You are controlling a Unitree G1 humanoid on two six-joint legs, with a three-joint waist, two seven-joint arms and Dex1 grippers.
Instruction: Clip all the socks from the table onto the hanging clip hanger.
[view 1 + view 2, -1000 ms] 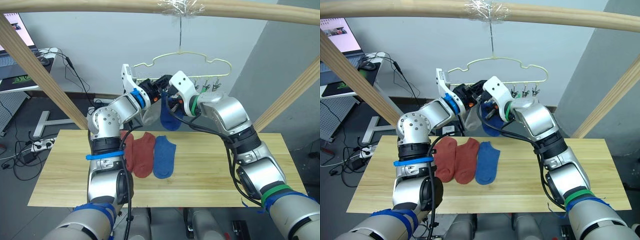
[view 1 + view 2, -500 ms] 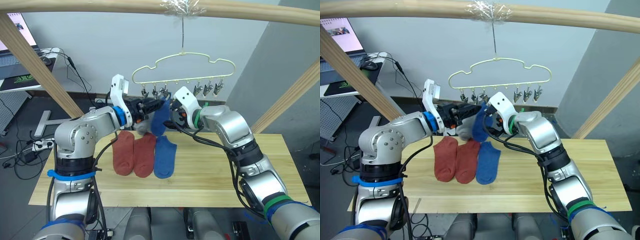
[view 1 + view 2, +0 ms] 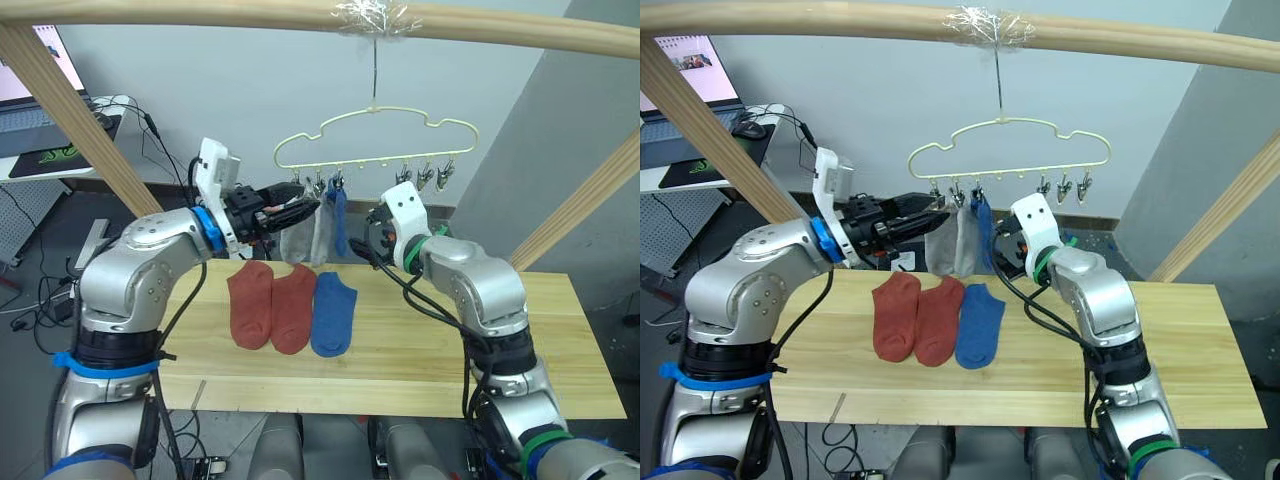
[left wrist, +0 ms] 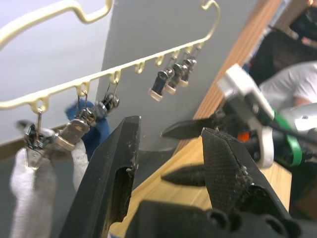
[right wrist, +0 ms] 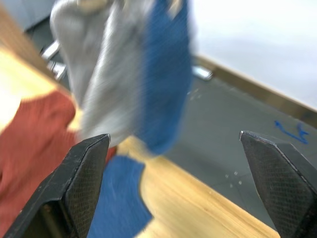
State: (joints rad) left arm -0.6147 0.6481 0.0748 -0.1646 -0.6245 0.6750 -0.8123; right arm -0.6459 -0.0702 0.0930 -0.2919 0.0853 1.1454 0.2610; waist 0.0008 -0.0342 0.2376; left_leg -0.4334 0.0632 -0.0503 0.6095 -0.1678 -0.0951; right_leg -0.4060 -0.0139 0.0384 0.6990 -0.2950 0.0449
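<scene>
Three socks (image 3: 318, 232) hang clipped on the hanger (image 3: 375, 140), centre frame; three lie on the surface (image 3: 420, 340) below. Both claws, left (image 3: 290, 212) and right (image 3: 374, 235), gape empty; a careless reach could swing the hanger

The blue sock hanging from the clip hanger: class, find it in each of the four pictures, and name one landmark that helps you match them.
Left eye view: blue sock hangs from a clip, right of two grey socks.
Right eye view: same place, above the table.
Left wrist view: a blue patch behind the clips, beyond the left hand.
Right wrist view: hanging beside a grey sock.
Shared landmark: the grey socks beside it.
</scene>
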